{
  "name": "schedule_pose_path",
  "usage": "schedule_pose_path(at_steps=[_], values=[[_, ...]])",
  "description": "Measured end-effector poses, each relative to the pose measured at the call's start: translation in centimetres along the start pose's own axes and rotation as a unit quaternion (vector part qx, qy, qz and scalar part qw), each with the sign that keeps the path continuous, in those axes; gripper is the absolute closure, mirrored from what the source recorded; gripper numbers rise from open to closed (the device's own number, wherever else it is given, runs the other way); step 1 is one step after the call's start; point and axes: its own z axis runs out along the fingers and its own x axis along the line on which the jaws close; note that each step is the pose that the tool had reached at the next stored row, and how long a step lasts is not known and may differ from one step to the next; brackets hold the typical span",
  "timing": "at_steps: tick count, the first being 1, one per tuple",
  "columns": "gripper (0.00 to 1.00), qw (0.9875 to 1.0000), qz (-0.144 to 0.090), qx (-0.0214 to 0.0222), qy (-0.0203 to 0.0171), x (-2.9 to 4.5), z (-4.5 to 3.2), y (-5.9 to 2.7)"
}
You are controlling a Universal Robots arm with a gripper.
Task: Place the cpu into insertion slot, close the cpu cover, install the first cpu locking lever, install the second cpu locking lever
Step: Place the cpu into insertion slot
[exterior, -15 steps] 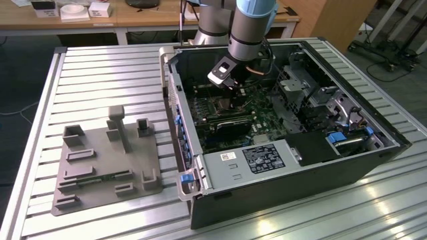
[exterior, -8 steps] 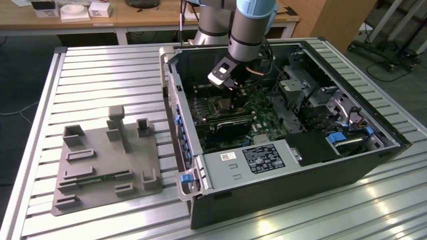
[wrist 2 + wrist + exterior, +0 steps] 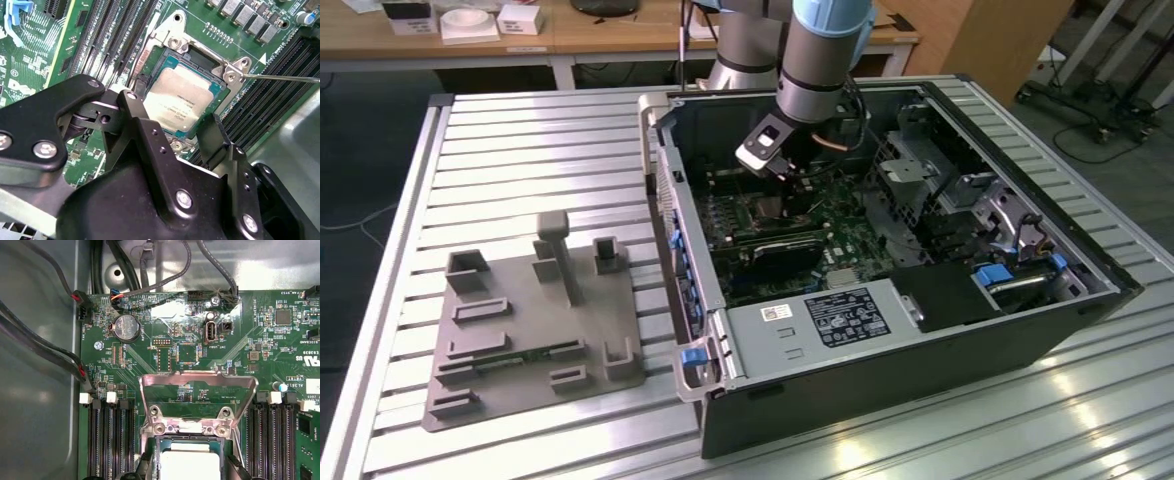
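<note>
my gripper (image 3: 172, 111): low over the socket, straddling the cpu (image 3: 182, 95); clamped or released, I cannot tell.
cpu: flat, matte silver-grey top, lying level in the insertion slot (image 3: 200, 52).
step: placing, nearly done by my judgement.
cpu cover (image 3: 200, 378): thin bright steel frame, raised on its hinge.
locking lever (image 3: 285, 78): thin steel rod, unlatched.
next calls for: clean release, no sideways drag.

The exterior view looks down from far at the computer case (image 3: 894, 385). Both wrist views sit close above the cpu (image 3: 180, 97) (image 3: 187, 467).
</note>
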Motion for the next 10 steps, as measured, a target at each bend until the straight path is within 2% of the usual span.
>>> schedule_pose_path(at_steps=[5, 10], values=[[0.33, 1.0, 0.0, 0.0003, -0.0001, 0.0, -0.43, -0.01], [0.33, 1.0, 0.0, 0.0014, 0.0, 0.0, -1.24, -0.02]])
